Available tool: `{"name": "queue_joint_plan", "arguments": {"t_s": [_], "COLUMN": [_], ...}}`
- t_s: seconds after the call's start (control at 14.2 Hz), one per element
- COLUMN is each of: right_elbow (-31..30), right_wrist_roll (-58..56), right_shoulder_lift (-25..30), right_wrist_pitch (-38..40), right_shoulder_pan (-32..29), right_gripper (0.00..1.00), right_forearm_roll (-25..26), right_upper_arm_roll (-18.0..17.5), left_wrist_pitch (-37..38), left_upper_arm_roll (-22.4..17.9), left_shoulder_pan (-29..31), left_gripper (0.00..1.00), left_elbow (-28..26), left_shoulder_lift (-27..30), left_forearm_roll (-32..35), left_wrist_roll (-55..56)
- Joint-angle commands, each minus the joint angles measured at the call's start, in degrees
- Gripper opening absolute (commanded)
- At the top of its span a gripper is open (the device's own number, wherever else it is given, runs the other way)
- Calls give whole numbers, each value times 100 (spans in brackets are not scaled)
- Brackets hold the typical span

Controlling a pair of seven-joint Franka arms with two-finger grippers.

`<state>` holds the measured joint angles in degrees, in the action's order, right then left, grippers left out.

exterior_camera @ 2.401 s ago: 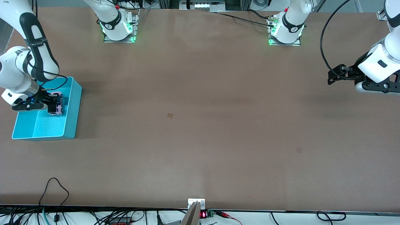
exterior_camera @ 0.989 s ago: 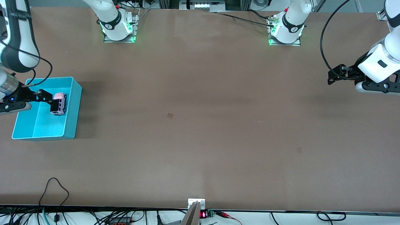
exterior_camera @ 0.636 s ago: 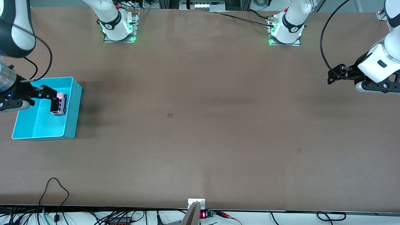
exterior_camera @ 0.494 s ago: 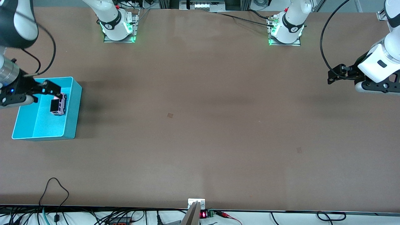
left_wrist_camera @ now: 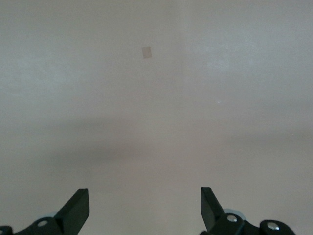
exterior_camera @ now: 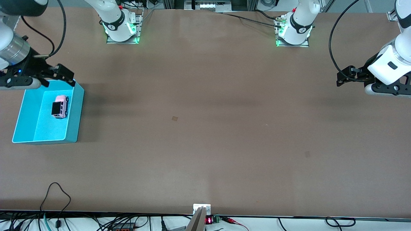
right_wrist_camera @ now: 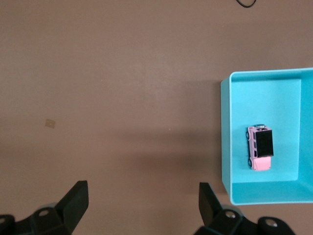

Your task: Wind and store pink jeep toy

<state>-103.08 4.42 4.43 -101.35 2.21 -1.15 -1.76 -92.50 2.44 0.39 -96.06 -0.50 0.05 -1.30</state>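
Observation:
The pink jeep toy (exterior_camera: pixel 59 106) (right_wrist_camera: pixel 259 148), light pink with a black roof, stands on its wheels inside the teal bin (exterior_camera: pixel 74 110) (right_wrist_camera: pixel 225 142) at the right arm's end of the table. Nothing touches it. My right gripper (exterior_camera: pixel 68 77) (right_wrist_camera: pixel 142 188) hangs open and empty in the air, over the bin's corner that is farthest from the front camera and the bare table beside it. At the left arm's end of the table, my left gripper (exterior_camera: pixel 342 77) (left_wrist_camera: pixel 144 193) waits open and empty above bare table.
A small square mark (exterior_camera: pixel 174 118) (right_wrist_camera: pixel 50 123) lies on the brown table near its middle, and a fainter mark (exterior_camera: pixel 307 154) lies toward the left arm's end. Cables (exterior_camera: pixel 54 192) trail along the table edge nearest the front camera.
My right gripper has let go of the jeep, lifted out of the bin and drawn back past its farthest rim. The jeep stays in the bin. The left arm has not moved.

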Motion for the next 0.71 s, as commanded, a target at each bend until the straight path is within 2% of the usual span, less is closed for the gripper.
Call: {"name": "queue_joint_plan", "arguments": {"t_s": [0.0,0.21,0.64], "right_elbow": [138,533,622], "right_wrist_roll": [226,217,217], "right_shoulder_lift": [120,67,-30], "right_wrist_pitch": [185,476,485], "right_shoulder_pan": [-81,-81,-98], "right_gripper": [100,100,100], "right_forearm_roll": [27,27,-17], "right_upper_arm_roll": [-141,-123,-114], "left_wrist_pitch": [83,83,83], "left_upper_arm_roll": [-15,-15,-15], "left_shoulder_pan": [-12,-12,-12], "left_gripper": [100,100,100], "left_elbow": [18,18,18], "left_shoulder_lift": [68,68,68], "left_forearm_roll": [-84,-84,-84], "left_wrist_roll": [7,7,7]}}
